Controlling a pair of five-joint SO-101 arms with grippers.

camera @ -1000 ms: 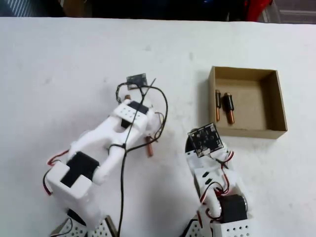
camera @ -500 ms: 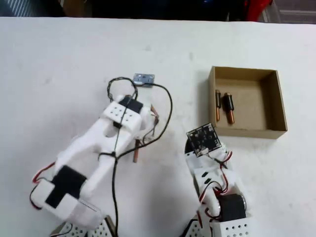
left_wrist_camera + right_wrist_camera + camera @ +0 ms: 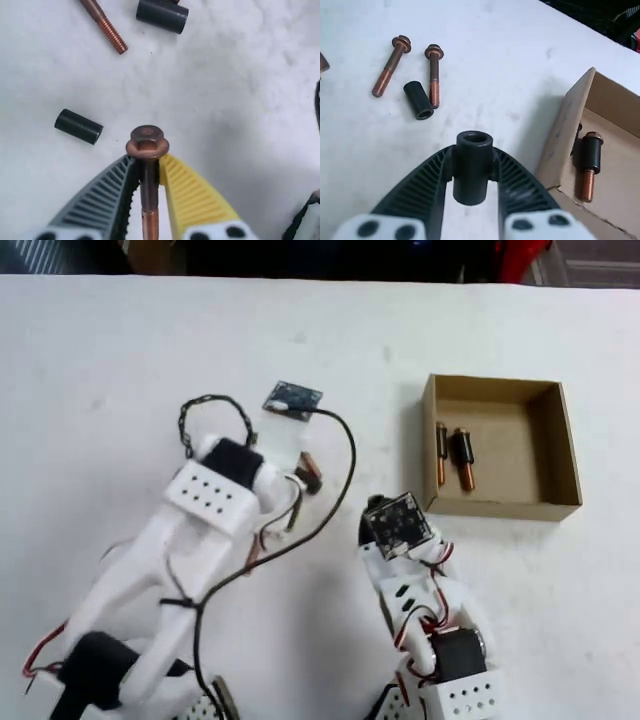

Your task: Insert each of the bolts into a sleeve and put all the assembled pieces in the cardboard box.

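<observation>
My left gripper (image 3: 147, 159) is shut on a copper bolt (image 3: 147, 145), gripping the shank just under the head above the white table. On the table beyond it lie two black sleeves (image 3: 78, 126) (image 3: 162, 15) and a loose bolt (image 3: 103, 26). My right gripper (image 3: 471, 156) is shut on an upright black sleeve (image 3: 471, 172). Past it lie two loose bolts (image 3: 392, 64) (image 3: 434, 75) and a sleeve (image 3: 418, 100). The cardboard box (image 3: 495, 507) sits at the right and holds two assembled pieces (image 3: 440, 453) (image 3: 463, 459). In the high view the left arm (image 3: 215, 495) is left of the right arm (image 3: 398, 525).
Black cables (image 3: 335, 470) loop from the left arm over the table's middle. The box's near wall (image 3: 568, 125) stands close beside the right gripper. Open white table lies at the back and far left.
The left arm has swung toward the front and to the left with the bolt in its gripper, and its cable has shifted. The right arm has edged slightly left with its sleeve.
</observation>
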